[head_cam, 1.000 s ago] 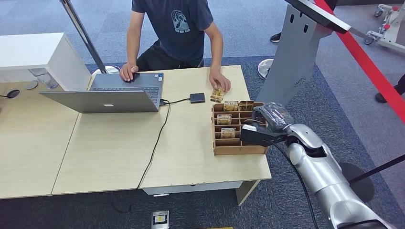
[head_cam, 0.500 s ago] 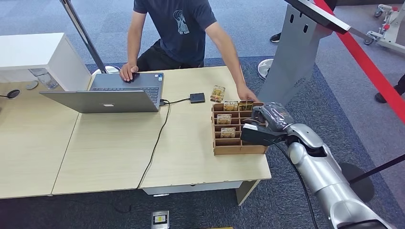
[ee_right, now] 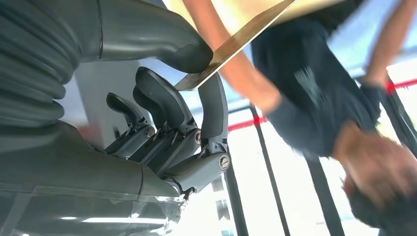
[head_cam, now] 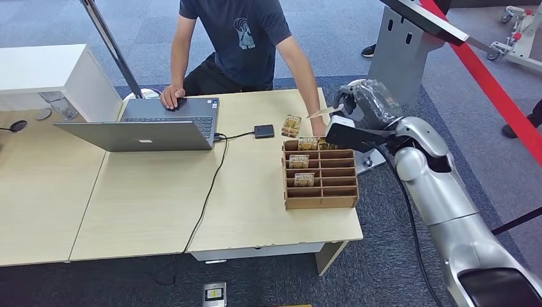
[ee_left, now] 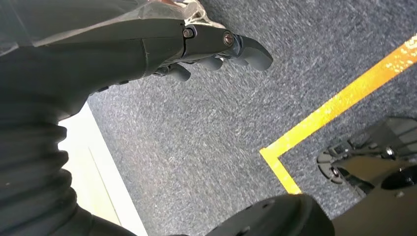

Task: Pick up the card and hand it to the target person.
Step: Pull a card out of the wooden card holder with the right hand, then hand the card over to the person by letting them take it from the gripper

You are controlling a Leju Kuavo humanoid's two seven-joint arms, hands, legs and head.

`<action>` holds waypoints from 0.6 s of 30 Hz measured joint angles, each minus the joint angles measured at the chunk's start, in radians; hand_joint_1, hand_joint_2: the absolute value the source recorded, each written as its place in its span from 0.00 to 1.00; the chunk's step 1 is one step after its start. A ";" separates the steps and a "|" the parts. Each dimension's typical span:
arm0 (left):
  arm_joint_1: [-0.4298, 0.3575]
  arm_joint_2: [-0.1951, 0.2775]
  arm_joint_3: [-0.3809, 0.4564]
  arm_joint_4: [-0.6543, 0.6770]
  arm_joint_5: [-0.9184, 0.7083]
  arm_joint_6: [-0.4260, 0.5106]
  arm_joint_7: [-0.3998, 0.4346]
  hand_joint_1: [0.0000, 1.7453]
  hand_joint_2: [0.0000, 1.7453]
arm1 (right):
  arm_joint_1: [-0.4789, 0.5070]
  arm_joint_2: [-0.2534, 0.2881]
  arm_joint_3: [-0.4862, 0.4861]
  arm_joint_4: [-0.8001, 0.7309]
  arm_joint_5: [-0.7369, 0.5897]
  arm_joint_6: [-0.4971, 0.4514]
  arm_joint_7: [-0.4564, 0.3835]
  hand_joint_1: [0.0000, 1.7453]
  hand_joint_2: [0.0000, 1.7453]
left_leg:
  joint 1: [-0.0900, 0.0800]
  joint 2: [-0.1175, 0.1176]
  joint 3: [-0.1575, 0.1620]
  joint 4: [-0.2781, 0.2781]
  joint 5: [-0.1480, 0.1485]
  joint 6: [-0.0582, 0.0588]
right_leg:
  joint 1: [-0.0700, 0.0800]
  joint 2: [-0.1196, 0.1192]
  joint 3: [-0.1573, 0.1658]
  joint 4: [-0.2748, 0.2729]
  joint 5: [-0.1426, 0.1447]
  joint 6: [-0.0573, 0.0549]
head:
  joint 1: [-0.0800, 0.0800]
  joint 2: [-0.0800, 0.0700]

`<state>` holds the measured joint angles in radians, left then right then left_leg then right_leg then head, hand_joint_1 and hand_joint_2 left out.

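Observation:
My right hand (head_cam: 362, 104) is raised above the far right corner of the table (head_cam: 147, 204). It pinches a thin tan card (head_cam: 317, 114) between thumb and finger, and the card sticks out toward the person (head_cam: 246, 38). In the right wrist view the card (ee_right: 236, 39) shows edge-on, clamped under the thumb of that hand (ee_right: 172, 98). The person's hand (head_cam: 317, 128) reaches down just below the card, at the back edge of the wooden slotted box (head_cam: 319, 201). My left hand (ee_left: 211, 49) hangs over the carpet and holds nothing.
The box holds a few more cards (head_cam: 299, 160), and a small stack of cards (head_cam: 291, 125) lies behind it. A laptop (head_cam: 137, 135), a black device (head_cam: 264, 131) and a cable (head_cam: 208, 192) lie on the table. A grey stand (head_cam: 399, 70) and a red barrier (head_cam: 492, 89) are on the right.
My right hand rose from beside the box's right side to above its back right corner, carrying the card. The person's hand moved from the card stack to the box's back edge.

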<state>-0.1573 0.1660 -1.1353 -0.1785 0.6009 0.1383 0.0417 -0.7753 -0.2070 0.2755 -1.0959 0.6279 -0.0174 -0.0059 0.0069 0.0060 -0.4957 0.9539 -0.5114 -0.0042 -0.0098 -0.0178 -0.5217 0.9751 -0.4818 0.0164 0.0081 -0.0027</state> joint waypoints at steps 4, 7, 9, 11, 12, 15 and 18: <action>-0.001 -0.001 -0.002 0.000 -0.003 0.002 -0.002 0.00 1.00 | -0.063 0.006 0.002 -0.030 -0.011 -0.029 -0.026 0.93 1.00 | 0.000 0.000 -0.001 0.000 0.001 0.001 | 0.000 0.000 0.000 0.000 0.000 0.000 | 0.000 0.000; -0.007 -0.003 -0.010 0.000 -0.006 0.002 0.002 0.00 1.00 | -0.128 0.033 0.007 -0.007 -0.001 -0.065 -0.081 0.93 1.00 | 0.000 0.000 -0.001 0.000 0.001 0.001 | 0.000 0.000 0.000 0.000 0.001 0.000 | 0.000 0.000; -0.014 -0.006 -0.017 0.000 -0.007 0.000 0.007 0.00 1.00 | -0.175 0.066 0.018 0.044 0.011 -0.095 -0.124 0.93 1.00 | 0.000 0.000 -0.001 0.000 0.001 0.000 | 0.000 0.000 0.000 0.001 0.001 0.000 | 0.000 0.000; -0.021 -0.009 -0.020 0.000 -0.008 -0.003 0.009 0.00 1.00 | -0.212 0.104 0.032 0.104 0.022 -0.121 -0.159 0.93 1.00 | 0.000 0.000 -0.001 0.000 0.002 0.000 | 0.000 0.000 0.000 0.001 0.001 0.000 | 0.000 0.000; -0.023 -0.010 -0.022 0.000 -0.009 -0.003 0.011 0.00 1.00 | -0.225 0.122 0.039 0.133 0.028 -0.133 -0.172 0.93 1.00 | 0.001 0.000 -0.001 0.000 0.002 0.000 | 0.000 0.000 0.000 0.001 0.001 0.000 | 0.000 0.000; -0.026 -0.013 -0.024 0.000 -0.011 -0.005 0.014 0.00 1.00 | -0.253 0.174 0.062 0.219 0.045 -0.172 -0.194 0.93 1.00 | 0.001 0.000 -0.001 0.000 0.002 -0.001 | 0.000 0.000 0.000 0.001 0.001 0.000 | 0.000 0.000; -0.029 -0.015 -0.026 0.000 -0.015 -0.008 0.015 0.00 1.00 | -0.272 0.220 0.083 0.304 0.061 -0.199 -0.202 0.93 1.00 | 0.001 0.000 -0.001 0.000 0.002 -0.001 | 0.000 0.000 0.000 0.001 0.001 0.000 | 0.000 0.000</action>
<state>-0.1860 0.1511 -1.1612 -0.1785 0.5861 0.1303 0.0569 -1.0474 0.0131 0.3585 -0.7924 0.6885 -0.2166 -0.2078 0.0074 0.0056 -0.4972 0.9536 -0.5089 -0.0051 -0.0095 -0.0180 -0.5220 0.9765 -0.4810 0.0163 0.0082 -0.0027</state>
